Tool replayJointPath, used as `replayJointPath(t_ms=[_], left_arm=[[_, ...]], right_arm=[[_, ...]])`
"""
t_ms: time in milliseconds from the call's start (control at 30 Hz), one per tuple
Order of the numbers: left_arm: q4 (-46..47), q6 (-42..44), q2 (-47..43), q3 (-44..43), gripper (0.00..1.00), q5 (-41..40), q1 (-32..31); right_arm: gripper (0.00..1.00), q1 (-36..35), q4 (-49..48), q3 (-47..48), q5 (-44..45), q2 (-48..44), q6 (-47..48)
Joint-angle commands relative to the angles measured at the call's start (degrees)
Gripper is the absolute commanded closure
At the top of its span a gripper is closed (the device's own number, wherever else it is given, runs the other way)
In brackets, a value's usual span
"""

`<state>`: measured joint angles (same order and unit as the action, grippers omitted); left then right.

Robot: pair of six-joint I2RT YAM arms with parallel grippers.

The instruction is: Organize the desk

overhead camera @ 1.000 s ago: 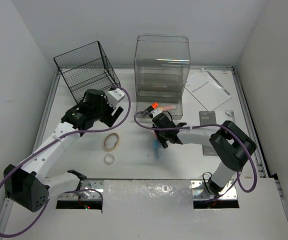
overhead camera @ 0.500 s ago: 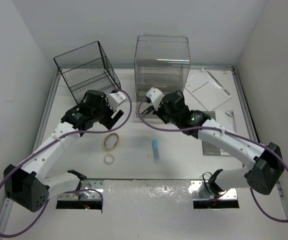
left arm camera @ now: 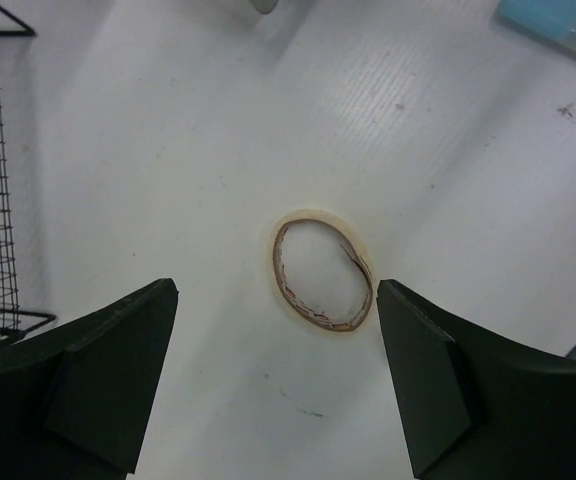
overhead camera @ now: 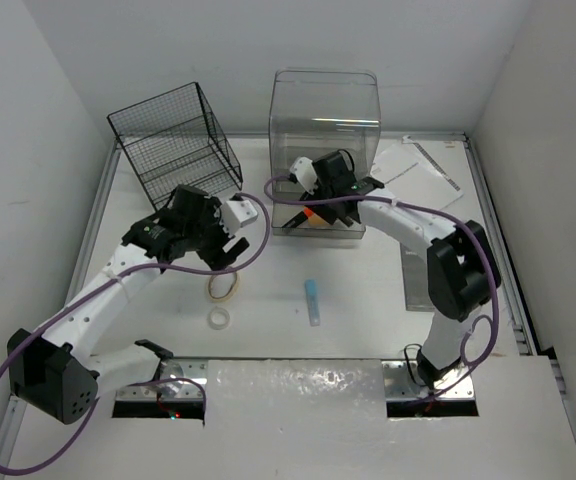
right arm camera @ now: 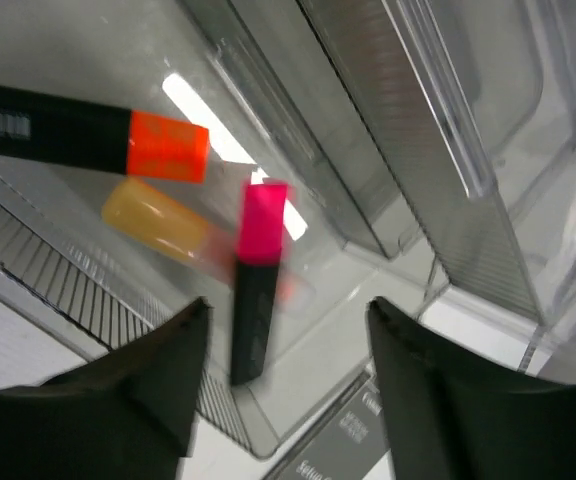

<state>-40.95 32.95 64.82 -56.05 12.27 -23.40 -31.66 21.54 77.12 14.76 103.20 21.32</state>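
Note:
On the white desk (overhead camera: 368, 320) lie a tan tape ring (overhead camera: 223, 285), a small white tape roll (overhead camera: 218, 318) and a blue stick (overhead camera: 312, 300). My left gripper (overhead camera: 226, 248) hovers open well above the tape ring (left arm camera: 323, 270), which shows ahead of its two dark fingers (left arm camera: 108, 385). My right gripper (overhead camera: 320, 205) stands open over the bottom tray of the clear drawer unit (overhead camera: 323, 130). A pink highlighter (right arm camera: 253, 295), blurred, is falling toward that tray (right arm camera: 368, 330) between my open fingers (right arm camera: 118, 400). An orange-capped marker (right arm camera: 88, 135) and a yellow highlighter (right arm camera: 158, 220) lie in the tray.
A black wire basket (overhead camera: 173, 145) stands at the back left, close to my left arm. White papers (overhead camera: 415, 175) lie at the back right. A dark booklet (overhead camera: 418, 270) lies under my right arm. The foil-patched panel (overhead camera: 298, 385) runs along the near edge.
My right arm swung from the desk's middle to the drawer unit's tray and opened, letting go of the pink highlighter. My left gripper shifted slightly toward the near edge over the tape ring.

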Motion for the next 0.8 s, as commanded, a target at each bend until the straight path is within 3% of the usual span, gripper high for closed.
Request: replayJointPath(t_ms=[0, 33, 133, 200, 300, 467, 600, 767], left_arm=[[-0.89, 3.52, 0.13, 0.33, 0.20, 5.73, 0.46], [-0.97, 4.31, 1.00, 0.24, 0.20, 6.27, 0.20], [-1.50, 5.46, 2.50, -0.90, 0.20, 7.59, -2.42], [-1.24, 5.90, 4.00, -1.78, 0.20, 6.63, -5.85], [-0.36, 9.66, 4.70, -1.96, 0.20, 6.18, -17.17], [6.66, 15.03, 6.63, -0.46, 0.14, 8.65, -25.10], [9.48, 20.56, 16.53, -2.03, 0.14, 4.96, -32.04], [7.73, 26.45, 29.91, -9.24, 0.14, 3.37, -32.68]], right_arm=[[0.33, 1.16, 1.57, 3.91, 1.05, -2.56, 0.39], [0.24, 1.16, 1.58, 3.30, 1.23, -3.17, 0.21], [0.18, 1.16, 1.22, 2.16, 1.32, -6.95, -1.10], [0.16, 1.07, 0.52, 0.67, 1.06, -10.45, -2.95], [0.14, 1.25, -0.27, -1.88, 0.97, -16.59, -6.98], [0.10, 2.57, -1.15, -8.82, 3.95, -27.50, -15.68], [0.09, 4.15, -1.94, -18.46, 4.57, -38.74, -18.86], [0.08, 4.85, -1.24, -26.66, 5.89, -46.67, -19.74]])
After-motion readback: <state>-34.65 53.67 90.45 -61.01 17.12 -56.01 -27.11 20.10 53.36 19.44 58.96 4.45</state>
